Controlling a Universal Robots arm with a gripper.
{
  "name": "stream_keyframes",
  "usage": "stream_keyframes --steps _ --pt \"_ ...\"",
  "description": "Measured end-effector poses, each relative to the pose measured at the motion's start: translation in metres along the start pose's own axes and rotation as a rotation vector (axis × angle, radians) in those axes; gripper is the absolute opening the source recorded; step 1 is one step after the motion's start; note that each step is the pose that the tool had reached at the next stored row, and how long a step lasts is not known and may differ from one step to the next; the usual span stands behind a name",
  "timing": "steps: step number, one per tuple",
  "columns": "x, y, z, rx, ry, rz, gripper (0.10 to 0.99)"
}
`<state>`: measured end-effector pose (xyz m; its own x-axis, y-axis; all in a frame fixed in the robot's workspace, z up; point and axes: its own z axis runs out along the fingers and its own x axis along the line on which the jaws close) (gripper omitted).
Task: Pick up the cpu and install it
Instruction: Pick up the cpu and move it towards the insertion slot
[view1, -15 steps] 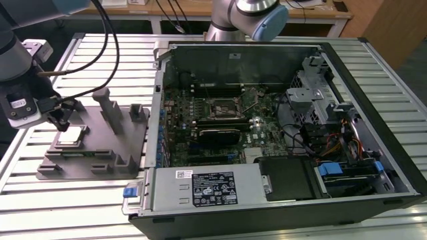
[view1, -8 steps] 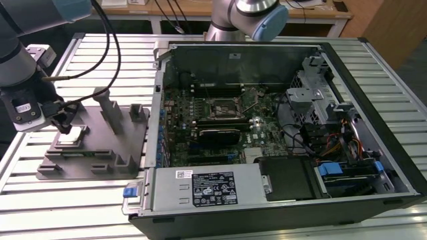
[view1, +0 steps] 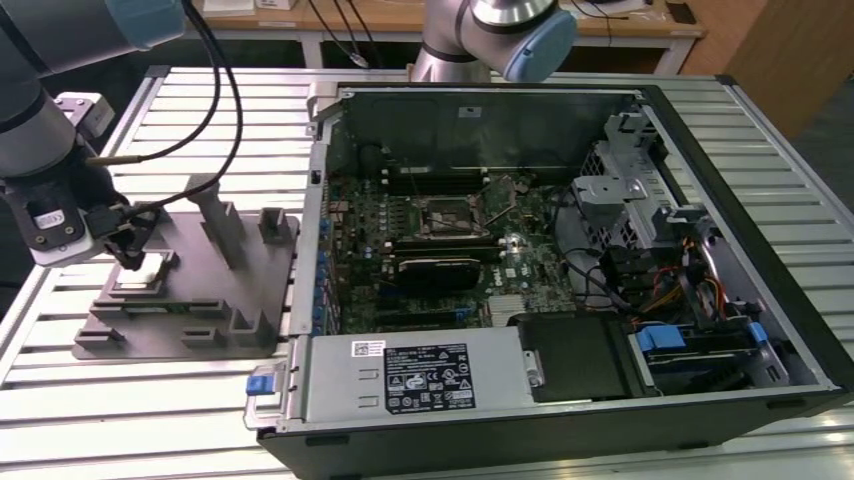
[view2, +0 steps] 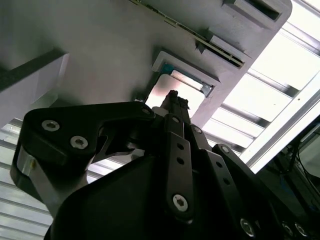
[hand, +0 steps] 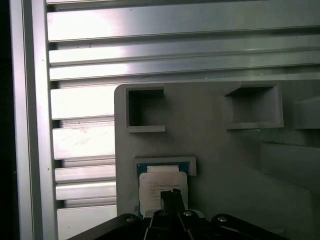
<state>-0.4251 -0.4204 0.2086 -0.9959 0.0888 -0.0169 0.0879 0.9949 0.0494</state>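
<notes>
Fingers (hand: 171, 198) look clenched to me, tips just over the cpu (hand: 159, 181) lying in the grey fixture plate (hand: 225, 167).

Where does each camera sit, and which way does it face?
Exterior view: off the arm, raised, looking down on the table, the open computer case and the grey plate; shows the arm and the gripper at the cpu.
First wrist view: on the wrist, looking down past the gripper onto the cpu.
Second wrist view: on the wrist, looking obliquely along the gripper at the grey plate.
Shared: both wrist views show the gripper tip at the cpu.
</notes>
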Motion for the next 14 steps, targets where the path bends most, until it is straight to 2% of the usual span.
stream_keyframes --steps 2,5,6,8,9,11,12,13,14 --pt "0.0 0.0 0.0001 0.0 0.0 0.0 0.114" --pt "0.0 0.0 0.0002 0.0 -0.0001 0.0 0.294" --pt "0.0 0.0 0.0002 0.0 0.0 0.0 0.294" --pt "0.0 0.0 0.0003 0.0 -0.0001 0.0 0.412" --pt "0.0 0.0 0.0003 0.0 0.0 0.0 0.412" --pt "0.0 0.0 0.0004 0.0 0.0 0.0 0.525" --pt "0.0 0.0 0.0004 0.0 0.0 0.0 0.525" --pt "0.0 0.0 0.0005 0.0 0.0 0.0 0.584" --pt "0.0 0.0 0.0005 0.0 0.0 0.0 0.584"
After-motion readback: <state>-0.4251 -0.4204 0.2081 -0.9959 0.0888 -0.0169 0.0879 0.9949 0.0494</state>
